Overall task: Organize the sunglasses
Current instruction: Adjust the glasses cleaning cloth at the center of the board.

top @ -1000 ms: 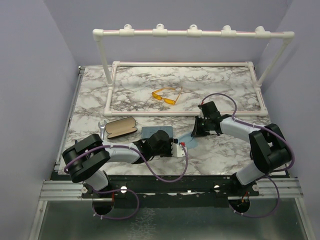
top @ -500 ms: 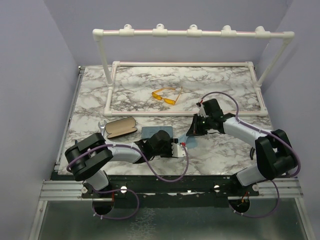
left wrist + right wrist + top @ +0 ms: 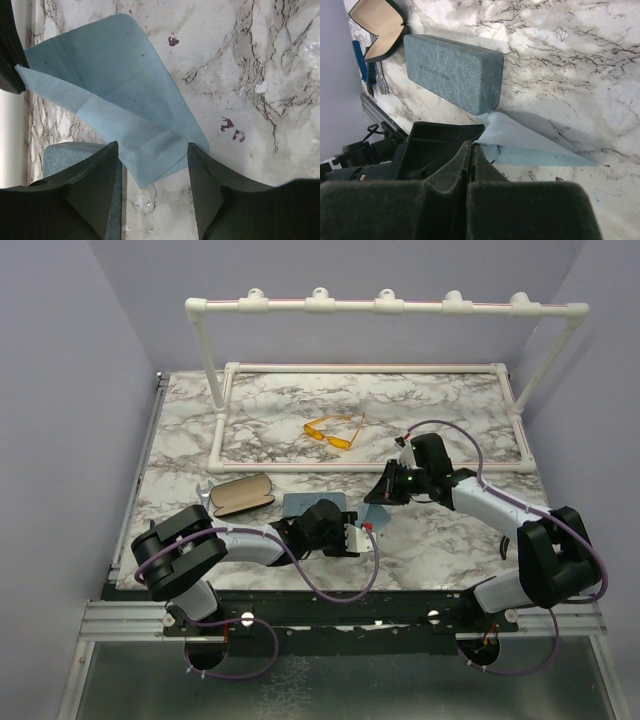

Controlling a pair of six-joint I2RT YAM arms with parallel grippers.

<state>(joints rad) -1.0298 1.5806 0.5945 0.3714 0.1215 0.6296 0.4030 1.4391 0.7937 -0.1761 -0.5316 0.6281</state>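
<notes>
lying apart from right fingers (image 3: pixel 384 490) gripping cloth (image 3: pixel 115 75), yellow-orange sunglasses (image 3: pixel 332 433)

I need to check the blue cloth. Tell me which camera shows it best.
Left wrist: the blue cloth fills the middle of the picture, with its folds and edges clear. The right wrist shows only one pointed part near the case. The top view shows just a small sliver.

A single line of small dark capital lettering runs along the lid of the grey-blue case (image 3: pixel 452 70), in the upper left of the right wrist view. It is too small and faint to read. No other writing can be read in any view.
</notes>
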